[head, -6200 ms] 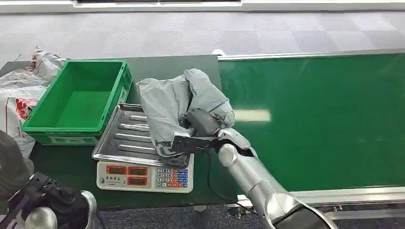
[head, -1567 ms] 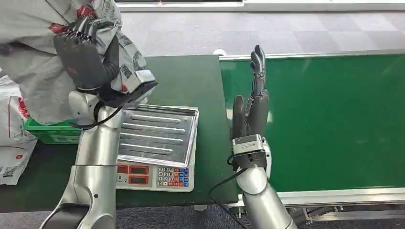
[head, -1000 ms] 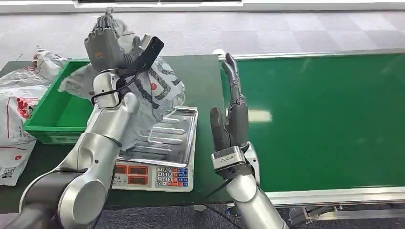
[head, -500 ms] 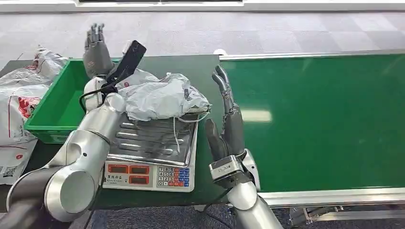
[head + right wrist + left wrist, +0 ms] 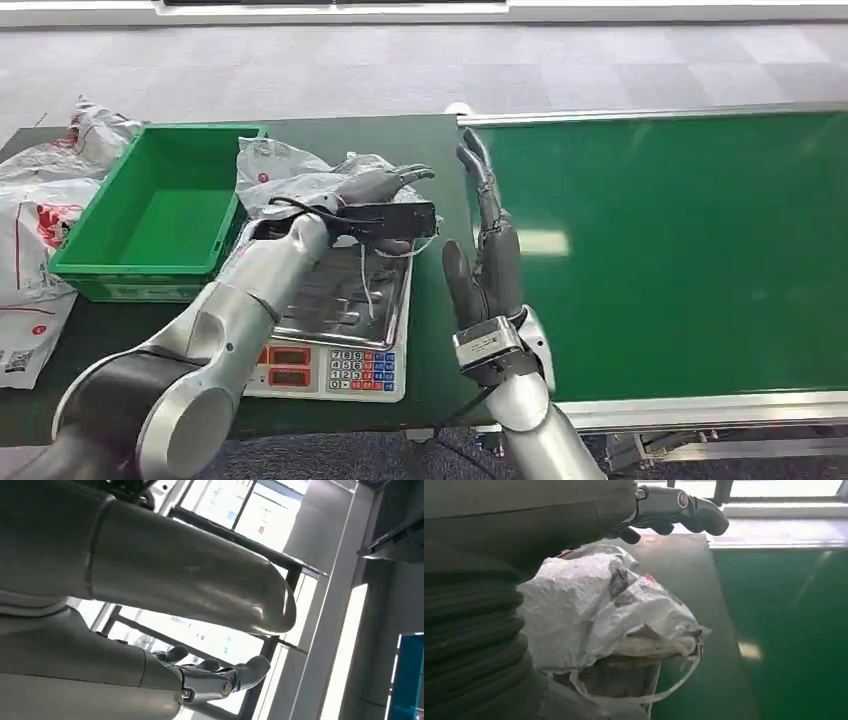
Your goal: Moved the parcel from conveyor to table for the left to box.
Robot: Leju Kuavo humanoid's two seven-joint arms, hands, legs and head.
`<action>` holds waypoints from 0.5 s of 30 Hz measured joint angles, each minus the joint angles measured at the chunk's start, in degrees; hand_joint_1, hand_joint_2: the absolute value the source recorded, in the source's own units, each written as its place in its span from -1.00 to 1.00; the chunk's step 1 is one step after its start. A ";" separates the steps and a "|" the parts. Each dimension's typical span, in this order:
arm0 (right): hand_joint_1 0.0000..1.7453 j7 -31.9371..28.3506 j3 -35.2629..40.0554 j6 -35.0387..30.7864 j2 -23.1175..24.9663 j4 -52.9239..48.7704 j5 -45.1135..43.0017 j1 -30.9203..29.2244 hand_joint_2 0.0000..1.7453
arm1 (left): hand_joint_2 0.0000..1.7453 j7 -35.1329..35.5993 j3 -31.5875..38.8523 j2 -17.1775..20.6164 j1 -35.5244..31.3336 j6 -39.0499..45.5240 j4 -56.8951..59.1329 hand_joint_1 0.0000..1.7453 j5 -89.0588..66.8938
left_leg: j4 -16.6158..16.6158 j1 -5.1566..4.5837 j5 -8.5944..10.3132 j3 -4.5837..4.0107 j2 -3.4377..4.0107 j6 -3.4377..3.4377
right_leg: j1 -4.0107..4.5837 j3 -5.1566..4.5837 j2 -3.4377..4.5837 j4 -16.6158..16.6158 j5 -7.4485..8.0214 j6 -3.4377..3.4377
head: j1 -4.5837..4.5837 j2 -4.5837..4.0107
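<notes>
Left hand (image 5: 375, 185) fingers (image 5: 684, 511) extended flat, holding nothing, above the crinkled grey plastic parcel (image 5: 300, 180) on the ribbed steel scale tray (image 5: 345, 300). Right hand (image 5: 490, 255) upright, fingers spread, beside the smooth green conveyor (image 5: 680, 250).

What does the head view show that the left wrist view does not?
Only the head view: the green box, the scale with its keypad, the right hand raised with fingers apart. Both: the parcel with its loose strip hanging over the edge, the left hand above it, and the conveyor.
</notes>
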 measured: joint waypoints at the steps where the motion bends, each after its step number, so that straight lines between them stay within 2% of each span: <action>1: -1.00 0.00 -0.11 -0.11 -0.07 0.00 0.04 0.12 -1.00 | 1.00 0.52 -1.20 -0.22 0.17 0.33 0.24 1.00 -0.26 | 0.00 0.00 0.00 0.00 0.05 0.00 | 0.00 -0.01 0.05 0.00 0.01 0.00 | 0.00 0.00; 3: -1.00 0.00 -0.28 -0.13 -0.17 -0.02 0.11 0.42 -1.00 | 1.00 2.78 -3.10 -0.41 0.22 0.39 0.94 1.00 -1.18 | 0.00 0.00 0.00 0.00 0.04 0.00 | 0.00 -0.01 0.04 0.00 0.01 0.01 | 0.00 0.00; 4: -1.00 0.00 -0.31 -0.17 -0.20 -0.02 0.11 0.59 -1.00 | 1.00 4.07 -4.02 -0.41 0.31 0.54 1.18 0.34 -1.65 | 0.00 0.00 0.00 0.00 0.04 0.00 | 0.00 -0.02 0.04 0.00 0.01 0.01 | 0.00 0.00; 5: -1.00 0.00 -0.33 -0.35 -0.24 -0.04 0.11 0.77 -1.00 | 1.00 5.62 -4.86 -0.37 0.44 0.79 1.42 -1.00 -2.05 | 0.00 0.00 0.00 0.00 0.04 0.00 | 0.01 -0.02 0.04 0.01 0.01 0.01 | -0.02 0.00; 10: -1.00 -0.02 -0.33 -1.09 -0.57 -0.09 -0.04 1.16 -1.00 | 1.00 10.63 -8.11 -0.11 0.73 3.48 2.43 -1.00 -3.91 | -0.01 0.01 0.01 0.00 0.02 -0.01 | 0.01 -0.01 0.04 0.02 0.01 0.01 | 0.00 0.00; 15: -1.00 -0.02 -0.41 -1.22 -0.65 -0.79 0.55 2.00 -1.00 | 1.00 17.04 -10.46 0.04 0.72 10.25 2.56 -1.00 -5.83 | -0.01 0.01 0.01 -0.01 0.02 -0.01 | 0.01 -0.01 0.04 0.02 0.01 0.01 | 0.00 0.00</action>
